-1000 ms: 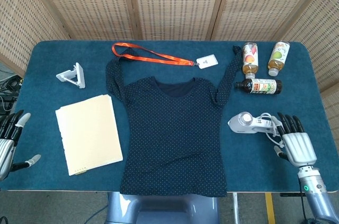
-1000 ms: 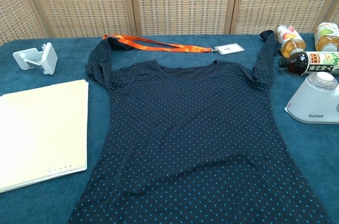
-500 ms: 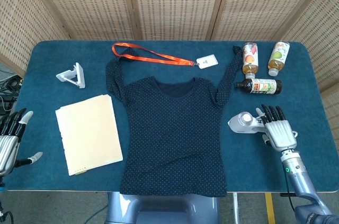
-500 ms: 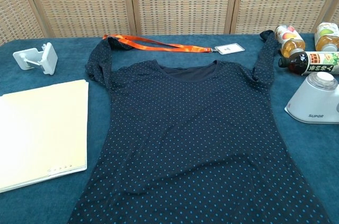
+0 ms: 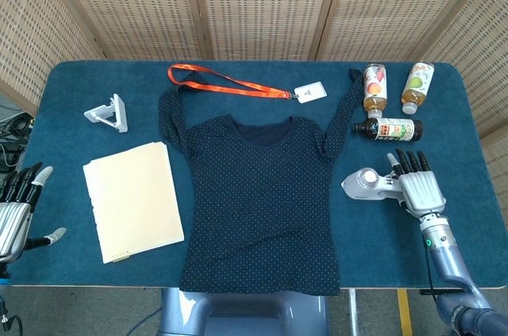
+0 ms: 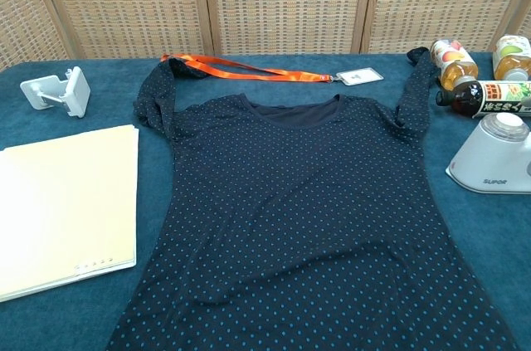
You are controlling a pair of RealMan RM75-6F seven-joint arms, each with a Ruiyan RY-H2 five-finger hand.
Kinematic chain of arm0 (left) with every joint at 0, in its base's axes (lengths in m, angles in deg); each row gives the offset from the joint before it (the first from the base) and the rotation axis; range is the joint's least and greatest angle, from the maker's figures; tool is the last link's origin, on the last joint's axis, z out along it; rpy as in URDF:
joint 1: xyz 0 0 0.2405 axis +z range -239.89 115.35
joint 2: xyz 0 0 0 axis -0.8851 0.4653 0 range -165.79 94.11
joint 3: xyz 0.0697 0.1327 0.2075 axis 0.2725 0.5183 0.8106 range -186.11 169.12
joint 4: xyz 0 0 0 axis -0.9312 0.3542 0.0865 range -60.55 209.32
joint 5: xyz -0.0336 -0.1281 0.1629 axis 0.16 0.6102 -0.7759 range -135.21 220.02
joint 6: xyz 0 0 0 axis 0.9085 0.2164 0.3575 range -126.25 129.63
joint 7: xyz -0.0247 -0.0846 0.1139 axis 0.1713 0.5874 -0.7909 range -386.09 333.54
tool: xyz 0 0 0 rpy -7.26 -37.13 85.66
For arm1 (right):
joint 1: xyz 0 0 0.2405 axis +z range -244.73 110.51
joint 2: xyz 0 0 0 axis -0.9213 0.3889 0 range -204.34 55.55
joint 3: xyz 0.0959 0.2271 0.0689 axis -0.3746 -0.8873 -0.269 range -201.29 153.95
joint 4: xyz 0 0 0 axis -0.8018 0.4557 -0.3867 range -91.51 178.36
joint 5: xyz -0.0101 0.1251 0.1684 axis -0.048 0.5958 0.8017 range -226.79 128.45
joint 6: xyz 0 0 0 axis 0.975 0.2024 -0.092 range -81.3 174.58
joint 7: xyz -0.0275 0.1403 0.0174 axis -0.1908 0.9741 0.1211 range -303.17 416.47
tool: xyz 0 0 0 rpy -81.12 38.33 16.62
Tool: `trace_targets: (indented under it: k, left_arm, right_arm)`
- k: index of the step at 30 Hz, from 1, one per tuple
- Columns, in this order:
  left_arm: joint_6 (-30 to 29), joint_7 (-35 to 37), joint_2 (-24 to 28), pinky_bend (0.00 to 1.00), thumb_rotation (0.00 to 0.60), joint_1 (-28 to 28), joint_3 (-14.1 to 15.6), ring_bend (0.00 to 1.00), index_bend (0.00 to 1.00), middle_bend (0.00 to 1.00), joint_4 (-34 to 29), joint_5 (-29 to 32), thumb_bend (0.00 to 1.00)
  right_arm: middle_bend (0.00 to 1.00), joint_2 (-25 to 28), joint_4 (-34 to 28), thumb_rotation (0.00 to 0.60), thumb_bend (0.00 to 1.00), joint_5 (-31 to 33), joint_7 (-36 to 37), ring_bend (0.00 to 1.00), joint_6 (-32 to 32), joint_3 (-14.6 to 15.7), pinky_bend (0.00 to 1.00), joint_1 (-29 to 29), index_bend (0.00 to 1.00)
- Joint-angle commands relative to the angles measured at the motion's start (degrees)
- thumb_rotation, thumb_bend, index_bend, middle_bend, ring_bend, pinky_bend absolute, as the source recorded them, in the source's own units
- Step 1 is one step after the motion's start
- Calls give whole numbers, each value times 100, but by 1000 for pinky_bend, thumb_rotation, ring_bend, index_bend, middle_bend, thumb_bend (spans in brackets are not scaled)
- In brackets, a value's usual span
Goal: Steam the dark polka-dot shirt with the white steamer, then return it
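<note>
The dark polka-dot shirt (image 5: 258, 197) (image 6: 303, 218) lies flat in the middle of the table, sleeves raised toward the back. To its right lies the white steamer (image 5: 369, 185) (image 6: 494, 156) on its side. My right hand (image 5: 414, 185) lies over the steamer's handle end with its fingers stretched out, pointing to the back; whether it touches the handle is unclear. My left hand (image 5: 17, 207) is at the table's left front edge, fingers apart, holding nothing. Neither hand shows in the chest view.
A cream folder (image 5: 133, 199) lies left of the shirt. A white stand (image 5: 109, 112) sits at the back left. An orange lanyard with a badge (image 5: 230, 84) lies behind the shirt. Three bottles (image 5: 389, 98) are grouped at the back right.
My right hand has moved from the front right toward the back and left, arriving over the steamer's handle. My left hand has barely shifted.
</note>
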Motion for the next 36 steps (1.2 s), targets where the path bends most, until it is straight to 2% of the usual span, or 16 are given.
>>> trace_targets:
  k: [1,12,15,17,18,21,22,23,24,26,29,32,36]
  left_arm:
    - [3,6,0,0,600,-2,-3,0,0,0,4,12,0]
    - [61,-13,-6,0,600,-42,-11,0,0,0,-7,54,0]
    - [60,-9,-9,0,600,-45,-5,0,0,0,-7,42,0]
    - [67,1,-6,0,600,-51,-6,0,0,0,-8,46,0]
    - [67,-2,-6,0,600,-52,-7,0,0,0,-7,47,0]
    - [76,-18,-18,0,600,-60,-7,0,0,0,-1,49,0]
    - [81,-25,-25,0,600,-63,-8,0,0,0,7,55,0]
    - [92,-35,-33,0,600,-69,-9,0,0,0,16,67,0]
    - [104,-44,-42,0,600,-74,-10,0,0,0,23,79,0]
    - [136,-62,-58,0,600,-91,-13,0,0,0,31,104,0]
    - [156,-89,-73,0,600,-105,-20,0,0,0,36,128,0]
    - [170,-104,-89,0,600,-114,-26,0,0,0,45,155,0]
    - [183,-100,-95,0,600,-122,-29,0,0,0,58,174,0]
  right_arm:
    - [0,-144,268,600,497,42,-2,0,93,-27,0,95,0]
    - [0,-664,1299,600,538,-13,482,0,217,-19,0,335,0]
    - [0,-783,1550,600,592,-11,603,0,286,-14,0,387,0]
    - [9,-863,1722,600,662,-21,717,2,299,-8,0,417,4]
    - [30,-876,1750,600,693,-24,740,17,300,-7,0,422,17]
    - [209,-945,1895,600,806,-66,928,224,264,11,14,447,157]
    - [290,-969,1947,600,846,-90,1027,327,245,24,51,455,232]
    - [338,-986,1980,600,870,-115,1170,383,241,39,92,465,283]
    - [393,-996,2018,600,895,-147,1304,443,246,63,170,478,348]
    - [502,-1011,2119,600,935,-228,1557,557,233,114,408,515,508]
    - [599,-1028,2256,600,981,-365,1904,644,162,204,630,559,710]
    - [633,-1040,2448,600,1000,-475,2339,675,56,255,716,618,821]
    - [651,-1035,2624,600,1000,-564,2812,698,-46,304,818,657,849]
